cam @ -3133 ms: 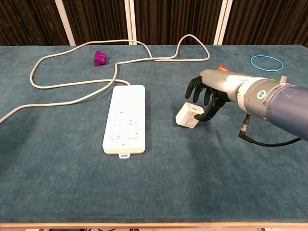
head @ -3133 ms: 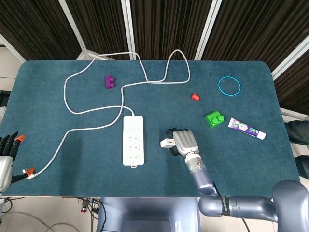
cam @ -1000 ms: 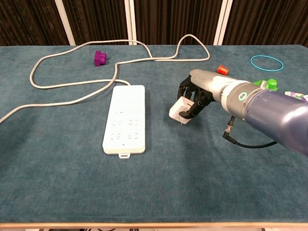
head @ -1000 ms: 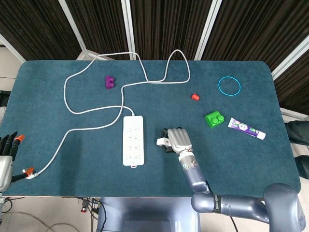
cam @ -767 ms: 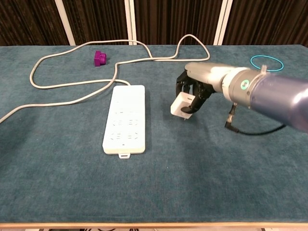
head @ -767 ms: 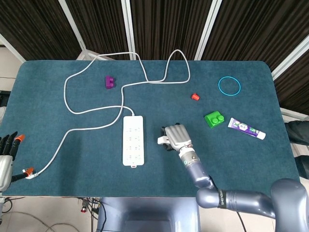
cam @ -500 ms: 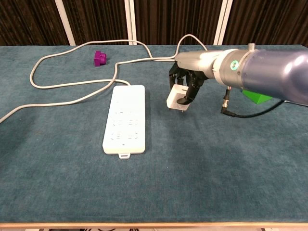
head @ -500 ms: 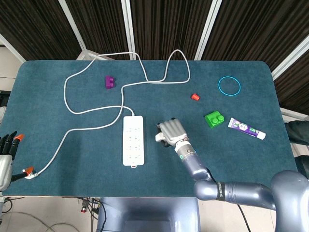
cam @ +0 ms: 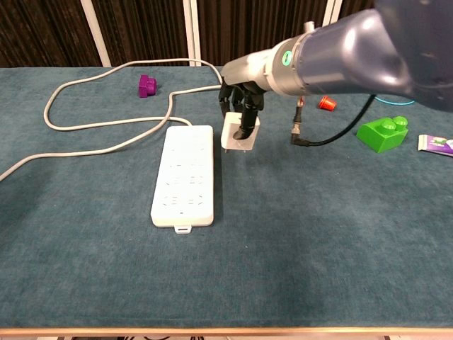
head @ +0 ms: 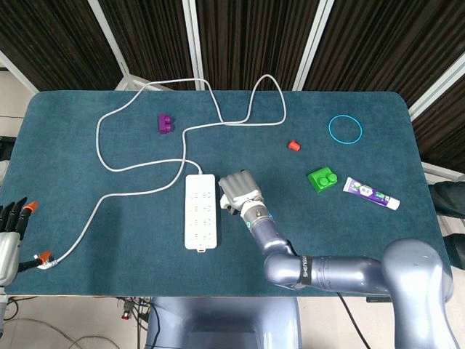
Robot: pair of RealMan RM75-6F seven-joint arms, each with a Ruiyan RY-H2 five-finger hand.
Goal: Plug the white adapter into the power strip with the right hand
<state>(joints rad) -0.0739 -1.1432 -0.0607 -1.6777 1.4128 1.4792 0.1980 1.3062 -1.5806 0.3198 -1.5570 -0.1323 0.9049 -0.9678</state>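
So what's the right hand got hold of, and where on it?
The right hand holds the white adapter by its upper body, prongs pointing down.

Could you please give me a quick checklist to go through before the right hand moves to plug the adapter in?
1. Right hand holds the white adapter: ok.
2. Adapter lifted off the table: ok.
3. Prongs pointing down: ok, visible under the adapter in the chest view.
4. Adapter over a socket of the power strip: not ok, it hangs just beyond the strip's edge.
5. Sockets free of plugs: ok.
6. Cable out of the path: ok.
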